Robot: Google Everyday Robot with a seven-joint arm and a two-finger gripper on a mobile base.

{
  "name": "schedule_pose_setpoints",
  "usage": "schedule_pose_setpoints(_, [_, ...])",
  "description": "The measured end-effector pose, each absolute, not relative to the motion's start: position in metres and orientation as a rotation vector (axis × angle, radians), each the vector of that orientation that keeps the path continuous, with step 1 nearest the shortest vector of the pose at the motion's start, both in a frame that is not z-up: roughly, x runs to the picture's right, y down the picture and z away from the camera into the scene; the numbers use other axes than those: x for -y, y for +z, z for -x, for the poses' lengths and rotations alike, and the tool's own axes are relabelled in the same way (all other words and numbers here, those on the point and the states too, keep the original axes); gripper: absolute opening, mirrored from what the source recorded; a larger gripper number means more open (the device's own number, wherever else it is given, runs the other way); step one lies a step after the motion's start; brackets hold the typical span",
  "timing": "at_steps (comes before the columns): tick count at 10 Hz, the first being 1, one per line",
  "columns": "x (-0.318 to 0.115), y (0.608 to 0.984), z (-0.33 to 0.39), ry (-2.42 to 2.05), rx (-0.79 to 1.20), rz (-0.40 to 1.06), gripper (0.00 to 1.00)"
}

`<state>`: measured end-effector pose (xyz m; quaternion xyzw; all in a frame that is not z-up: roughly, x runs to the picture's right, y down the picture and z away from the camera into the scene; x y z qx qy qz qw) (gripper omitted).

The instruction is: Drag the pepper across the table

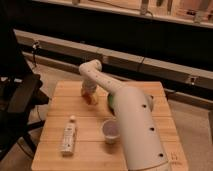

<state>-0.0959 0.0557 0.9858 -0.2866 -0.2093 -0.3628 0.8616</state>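
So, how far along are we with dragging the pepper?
Done, it seems: the approach. The gripper is down at the pepper, on the far half of the table. In hand: getting hold; whether it grips yet is not visible. Left, apparently: the drag itself, since the pepper lies by the green bowl, with the cup and bottle nearer the front.

On your slatted table (56, 102) you see the pepper (92, 99) toward the far edge, directly under the gripper (88, 91), a green bowl (108, 101) beside it, a white cup (110, 130), and a bottle (68, 138) lying flat.
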Motion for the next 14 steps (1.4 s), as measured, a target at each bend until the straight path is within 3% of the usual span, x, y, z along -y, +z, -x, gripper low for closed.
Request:
schedule_pose_setpoints(2, [-0.054, 0.984, 0.095, -0.764, 0.435, 0.601, 0.03])
schedule_pose_setpoints(3, [-0.054, 0.984, 0.094, -0.763, 0.436, 0.603, 0.00])
schedule_pose_setpoints(5, [-0.055, 0.983, 0.093, -0.763, 0.435, 0.610, 0.06])
schedule_pose_setpoints(7, [-0.054, 0.982, 0.093, -0.763, 0.436, 0.608, 0.00])
schedule_pose_setpoints(14, [-0.047, 0.974, 0.070, -0.738, 0.449, 0.584, 0.00])
